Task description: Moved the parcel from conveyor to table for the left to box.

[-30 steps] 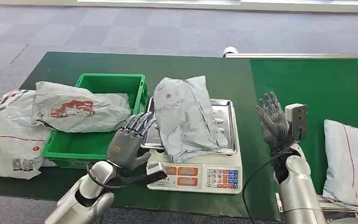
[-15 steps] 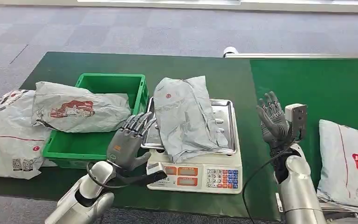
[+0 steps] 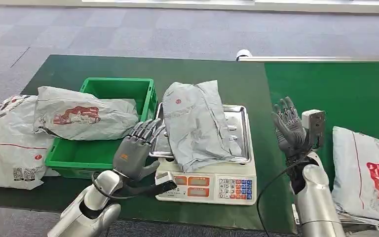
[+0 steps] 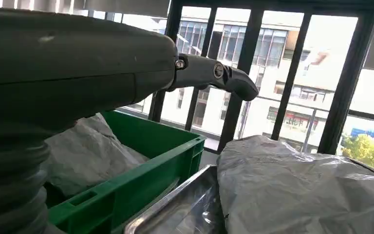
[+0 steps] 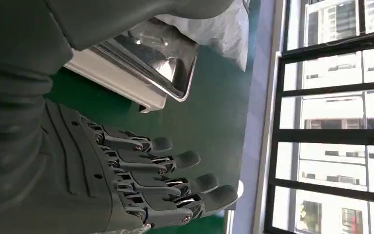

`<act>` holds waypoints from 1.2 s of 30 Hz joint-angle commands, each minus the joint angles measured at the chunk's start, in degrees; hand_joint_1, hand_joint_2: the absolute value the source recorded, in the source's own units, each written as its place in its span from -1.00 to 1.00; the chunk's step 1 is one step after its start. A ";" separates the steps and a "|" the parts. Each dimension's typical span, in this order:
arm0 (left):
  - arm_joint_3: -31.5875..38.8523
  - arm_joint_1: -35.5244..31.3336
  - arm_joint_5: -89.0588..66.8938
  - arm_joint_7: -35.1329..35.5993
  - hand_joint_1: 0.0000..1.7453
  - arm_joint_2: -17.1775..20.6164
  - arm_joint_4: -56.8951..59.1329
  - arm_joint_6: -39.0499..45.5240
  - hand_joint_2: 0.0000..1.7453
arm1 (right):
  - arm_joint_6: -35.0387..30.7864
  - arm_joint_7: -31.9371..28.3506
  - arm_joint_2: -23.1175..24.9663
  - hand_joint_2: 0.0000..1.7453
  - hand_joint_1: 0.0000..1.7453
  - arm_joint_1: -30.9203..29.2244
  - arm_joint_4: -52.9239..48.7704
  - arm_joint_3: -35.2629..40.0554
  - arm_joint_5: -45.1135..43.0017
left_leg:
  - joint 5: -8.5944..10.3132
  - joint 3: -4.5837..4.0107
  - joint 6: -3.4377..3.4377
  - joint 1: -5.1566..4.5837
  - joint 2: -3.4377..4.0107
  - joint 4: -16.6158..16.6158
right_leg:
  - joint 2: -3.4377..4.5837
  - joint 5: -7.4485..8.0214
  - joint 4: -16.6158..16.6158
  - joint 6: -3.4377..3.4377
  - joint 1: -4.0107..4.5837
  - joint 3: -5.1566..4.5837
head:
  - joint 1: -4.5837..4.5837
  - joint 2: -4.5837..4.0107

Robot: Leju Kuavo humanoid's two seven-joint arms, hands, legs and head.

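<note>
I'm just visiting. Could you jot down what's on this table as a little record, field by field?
Left hand: open, beside the scale, holding nothing
Right hand: open, raised, holding nothing
Scale: grey parcel lying on its steel tray
Green crate: a parcel draped across it
Table, far left: another parcel
Conveyor: one parcel at the robot's right

Right hand (image 5: 78,165), fingers (image 5: 175,161) spread, beside scale tray (image 5: 151,63).
</note>
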 commanded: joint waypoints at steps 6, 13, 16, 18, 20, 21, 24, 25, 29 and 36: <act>2.04 -0.49 -0.31 -0.01 -1.00 0.07 1.62 -0.67 1.00 | -0.10 0.22 1.24 1.00 -1.00 -2.39 3.84 0.06 -0.04 | -0.03 0.11 0.00 0.02 0.11 -0.04 | 0.06 0.00 -0.05 -0.06 0.04 0.08 | 0.00 0.02; 2.04 -0.49 -0.31 -0.01 -1.00 0.07 1.62 -0.67 1.00 | -0.10 0.22 1.24 1.00 -1.00 -2.39 3.84 0.06 -0.04 | -0.05 0.18 0.00 0.05 0.15 -0.06 | 0.08 0.01 -0.09 -0.09 0.07 0.15 | 0.00 0.02; 2.04 -0.49 -0.31 -0.01 -1.00 0.07 1.62 -0.67 1.00 | -0.10 0.22 1.24 1.00 -1.00 -2.39 3.84 0.06 -0.04 | -0.06 0.19 0.00 0.07 0.16 -0.06 | 0.08 0.01 -0.11 -0.09 0.09 0.17 | 0.00 0.02; 2.04 -0.49 -0.31 -0.01 -1.00 0.07 1.62 -0.67 1.00 | -0.10 0.22 1.24 1.00 -1.00 -2.39 3.84 0.06 -0.04 | -0.04 0.12 0.00 0.04 0.12 -0.04 | 0.06 0.01 -0.07 -0.07 0.06 0.10 | 0.00 0.02; 2.04 -0.49 -0.31 -0.01 -1.00 0.07 1.62 -0.67 1.00 | -0.10 0.22 1.24 1.00 -1.00 -2.39 3.84 0.06 -0.04 | -0.04 0.12 0.00 0.04 0.13 -0.04 | 0.07 0.01 -0.07 -0.07 0.06 0.10 | 0.00 0.02; 2.04 -0.49 -0.31 -0.01 -1.00 0.07 1.62 -0.67 1.00 | -0.10 0.22 1.24 1.00 -1.00 -2.39 3.84 0.06 -0.04 | -0.03 0.11 0.00 0.03 0.11 -0.05 | 0.06 0.01 -0.07 -0.06 0.05 0.09 | 0.00 0.02; 2.04 -0.49 -0.31 -0.01 -1.00 0.07 1.62 -0.67 1.00 | -0.10 0.22 1.24 1.00 -1.00 -2.39 3.84 0.06 -0.04 | -0.06 0.26 0.01 0.07 0.17 -0.11 | 0.07 0.01 -0.16 -0.12 0.11 0.24 | 0.00 0.02; 2.04 -0.49 -0.31 -0.01 -1.00 0.07 1.62 -0.67 1.00 | -0.10 0.22 1.24 1.00 -1.00 -2.39 3.84 0.06 -0.04 | -0.05 0.20 0.00 0.06 0.16 -0.08 | 0.08 0.01 -0.12 -0.09 0.09 0.17 | 0.00 0.02; 2.04 -0.49 -0.31 -0.01 -1.00 0.07 1.62 -0.67 1.00 | -0.10 0.22 1.24 1.00 -1.00 -2.39 3.84 0.06 -0.04 | -0.06 0.30 0.01 0.10 0.18 -0.13 | 0.07 0.02 -0.20 -0.13 0.14 0.29 | 0.00 0.02; 2.04 -0.49 -0.31 -0.01 -1.00 0.07 1.62 -0.67 1.00 | -0.10 0.22 1.24 1.00 -1.00 -2.39 3.84 0.06 -0.04 | -0.03 0.11 0.01 0.02 0.11 -0.05 | 0.06 0.01 -0.06 -0.06 0.04 0.08 | 0.00 0.02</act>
